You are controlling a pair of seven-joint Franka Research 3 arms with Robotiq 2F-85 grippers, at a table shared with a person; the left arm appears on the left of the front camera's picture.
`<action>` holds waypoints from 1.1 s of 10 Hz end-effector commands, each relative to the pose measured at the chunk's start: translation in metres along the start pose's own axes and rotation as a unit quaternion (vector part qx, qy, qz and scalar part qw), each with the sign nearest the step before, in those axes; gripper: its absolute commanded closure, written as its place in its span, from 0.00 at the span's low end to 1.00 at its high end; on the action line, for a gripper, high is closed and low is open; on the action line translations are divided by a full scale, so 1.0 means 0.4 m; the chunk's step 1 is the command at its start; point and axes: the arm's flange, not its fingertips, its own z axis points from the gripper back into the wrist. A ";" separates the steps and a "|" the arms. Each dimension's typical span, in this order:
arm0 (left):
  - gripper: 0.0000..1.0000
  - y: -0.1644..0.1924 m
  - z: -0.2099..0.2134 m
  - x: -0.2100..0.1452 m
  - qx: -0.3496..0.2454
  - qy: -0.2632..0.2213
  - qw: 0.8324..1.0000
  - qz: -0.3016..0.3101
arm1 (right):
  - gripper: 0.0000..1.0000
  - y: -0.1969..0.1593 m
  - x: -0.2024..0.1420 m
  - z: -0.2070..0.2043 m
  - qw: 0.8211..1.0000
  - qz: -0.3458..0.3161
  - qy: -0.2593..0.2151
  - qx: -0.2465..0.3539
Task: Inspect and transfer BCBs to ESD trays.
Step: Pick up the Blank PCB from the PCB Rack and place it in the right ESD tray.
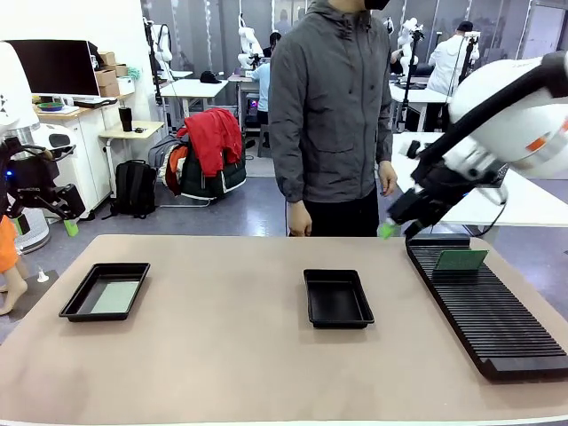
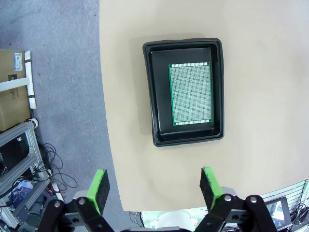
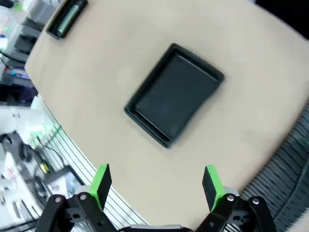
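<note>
Slotted rack (image 1: 497, 324) holds a standing BCB (image 1: 461, 260); left ESD tray (image 1: 89, 318) holds a flat BCB (image 1: 116, 296).

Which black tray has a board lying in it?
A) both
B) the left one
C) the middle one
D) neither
B: a green board lies flat in the left tray, while the middle tray holds nothing.

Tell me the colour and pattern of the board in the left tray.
The board is green with a fine dotted grid; left wrist view shows it best.
</note>
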 end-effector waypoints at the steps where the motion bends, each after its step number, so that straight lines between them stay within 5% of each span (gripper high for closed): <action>1: 0.00 0.002 -0.001 0.002 0.001 -0.002 1.000 0.001 | 0.00 -0.041 0.003 0.121 0.994 0.102 0.016 -0.032; 7: 0.00 0.002 -0.001 0.002 0.001 -0.002 1.000 0.001 | 0.00 -0.126 -0.035 0.401 0.917 0.352 0.161 -0.094; 11: 0.00 0.002 -0.001 0.002 0.001 -0.002 1.000 0.001 | 0.00 -0.150 -0.052 0.507 0.874 0.433 0.205 -0.082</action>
